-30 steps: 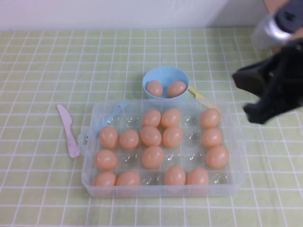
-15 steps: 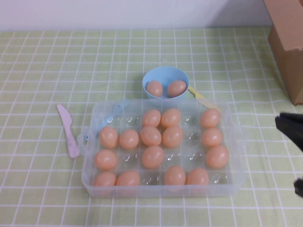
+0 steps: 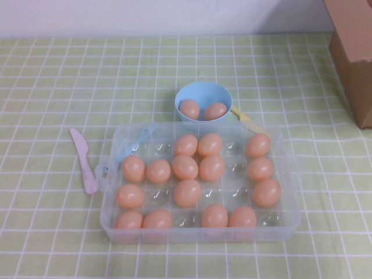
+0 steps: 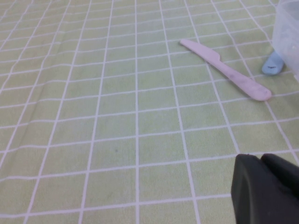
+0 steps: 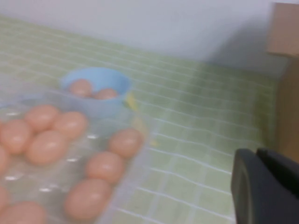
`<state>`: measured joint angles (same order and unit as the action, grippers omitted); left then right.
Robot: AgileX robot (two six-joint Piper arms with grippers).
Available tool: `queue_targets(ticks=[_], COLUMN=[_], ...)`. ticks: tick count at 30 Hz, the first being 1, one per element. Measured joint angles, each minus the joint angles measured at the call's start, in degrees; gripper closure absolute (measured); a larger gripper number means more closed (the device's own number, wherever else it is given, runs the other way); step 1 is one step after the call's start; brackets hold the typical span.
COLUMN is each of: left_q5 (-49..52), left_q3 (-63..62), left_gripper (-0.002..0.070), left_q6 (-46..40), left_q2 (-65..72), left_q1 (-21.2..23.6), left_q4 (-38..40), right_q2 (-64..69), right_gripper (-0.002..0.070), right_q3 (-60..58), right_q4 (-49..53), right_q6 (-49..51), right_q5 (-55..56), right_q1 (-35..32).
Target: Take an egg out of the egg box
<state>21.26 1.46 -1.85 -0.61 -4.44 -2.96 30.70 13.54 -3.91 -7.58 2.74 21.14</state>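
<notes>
Gone from the high view, both end effectors are closed; egg box [image 3: 200, 181] untouched.

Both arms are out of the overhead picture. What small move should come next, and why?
Probably keep drawing the right gripper away to rest: it is already moving clear of the egg box, while the left gripper faces only the knife and cloth.

Open clear egg box [image 3: 110, 224] holds orange-tan eggs [image 3: 188, 192].
</notes>
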Motion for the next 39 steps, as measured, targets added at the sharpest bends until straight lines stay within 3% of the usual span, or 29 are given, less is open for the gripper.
queue_targets(ticks=[9, 16, 28, 39], left_q5=[0.0, 0.0, 0.1, 0.1], left_q3=[0.0, 0.0, 0.0, 0.0], left_gripper=[0.0679, 0.0679, 0.068, 0.068], left_q6=[0.0, 0.0, 0.0, 0.0], left_q2=[0.0, 0.0, 0.0, 0.0], left_q1=[0.0, 0.0, 0.0, 0.0], left_q4=[0.0, 0.0, 0.0, 0.0], right_q2=[-16.8, -30.1, -31.1, -31.1], right_gripper=[0.0694, 0.0694, 0.0694, 0.0694], right_q3=[-12.2, -15.0, -15.1, -15.1], right_q4=[-0.8, -4.2, -11.4, -11.6], right_q6=[0.0, 0.0, 0.0, 0.0], right_q5=[2.2, -5.6, -22.0, -23.9], right_q1=[-16.9, -25.9, -26.5, -26.5])
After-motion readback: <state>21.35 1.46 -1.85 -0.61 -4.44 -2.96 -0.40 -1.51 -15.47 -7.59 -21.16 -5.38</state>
